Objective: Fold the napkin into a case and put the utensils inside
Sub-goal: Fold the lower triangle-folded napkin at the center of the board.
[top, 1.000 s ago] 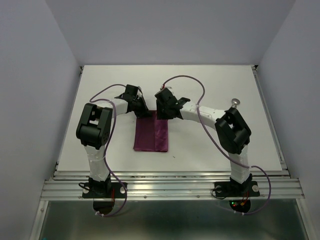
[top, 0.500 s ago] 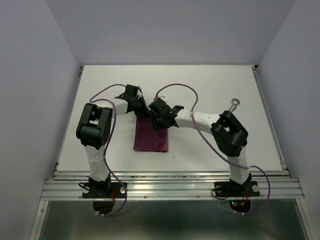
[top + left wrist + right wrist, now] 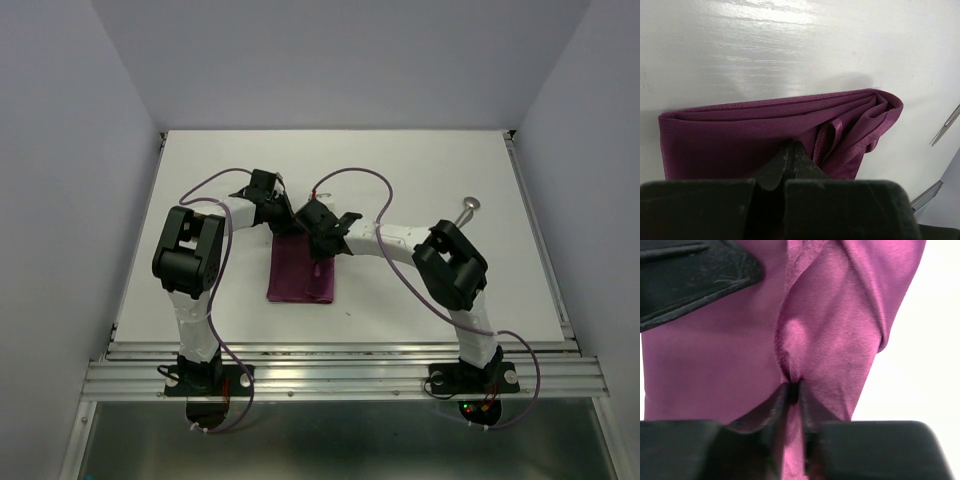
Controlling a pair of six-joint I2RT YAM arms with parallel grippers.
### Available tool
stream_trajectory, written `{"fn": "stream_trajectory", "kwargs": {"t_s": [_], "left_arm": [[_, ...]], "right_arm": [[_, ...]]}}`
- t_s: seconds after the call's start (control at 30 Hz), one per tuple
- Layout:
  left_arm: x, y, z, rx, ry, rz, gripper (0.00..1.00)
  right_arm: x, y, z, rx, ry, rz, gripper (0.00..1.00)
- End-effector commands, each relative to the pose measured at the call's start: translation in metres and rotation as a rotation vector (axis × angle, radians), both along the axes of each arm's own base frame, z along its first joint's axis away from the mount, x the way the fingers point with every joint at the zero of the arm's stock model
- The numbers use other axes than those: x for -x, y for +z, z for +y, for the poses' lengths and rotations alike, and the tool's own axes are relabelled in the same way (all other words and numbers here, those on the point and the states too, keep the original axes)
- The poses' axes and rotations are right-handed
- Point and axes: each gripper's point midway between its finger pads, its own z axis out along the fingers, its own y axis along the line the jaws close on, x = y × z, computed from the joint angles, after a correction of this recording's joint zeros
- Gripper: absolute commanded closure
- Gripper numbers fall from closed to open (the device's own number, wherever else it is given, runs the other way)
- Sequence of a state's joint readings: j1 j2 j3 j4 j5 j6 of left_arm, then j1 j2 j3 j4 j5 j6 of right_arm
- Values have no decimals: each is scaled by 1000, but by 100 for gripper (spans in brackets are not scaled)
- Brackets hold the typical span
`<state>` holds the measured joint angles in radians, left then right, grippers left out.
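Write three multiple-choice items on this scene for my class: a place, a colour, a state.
1. Where is the spoon? A on the napkin; B on the table, right of the napkin; C inside the napkin.
2. The napkin's colour? A purple; B green; C white.
3. The right gripper is: A wide open; B gripping the spoon; C pinched on a napkin fold.
Key: 1B, it lies apart on the table; 2A, plum in every view; 3C, its wrist view shows cloth between its fingers.

Folded plum napkin (image 3: 300, 275); spoon (image 3: 469, 207) well apart.
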<state>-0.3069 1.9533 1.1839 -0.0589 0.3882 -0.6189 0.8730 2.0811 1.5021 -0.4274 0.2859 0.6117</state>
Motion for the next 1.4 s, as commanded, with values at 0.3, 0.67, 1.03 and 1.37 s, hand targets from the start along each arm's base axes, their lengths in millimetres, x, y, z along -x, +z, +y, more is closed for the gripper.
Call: {"fn": "stream_trajectory", "kwargs": {"t_s": [0.3, 0.67, 1.03, 1.37], "left_arm": [[22, -13, 12, -56, 7, 53, 100], [24, -14, 13, -57, 7, 56, 100], [25, -15, 12, -54, 4, 59, 100], [22, -11, 12, -55, 4, 46, 100]], "right_arm": [[-2, 5, -6, 27, -50, -31, 99], [-18, 21, 9, -11, -63, -74, 99], [-18, 16, 12, -12, -54, -66, 99], [-13, 16, 9, -13, -44, -56, 78]]}}
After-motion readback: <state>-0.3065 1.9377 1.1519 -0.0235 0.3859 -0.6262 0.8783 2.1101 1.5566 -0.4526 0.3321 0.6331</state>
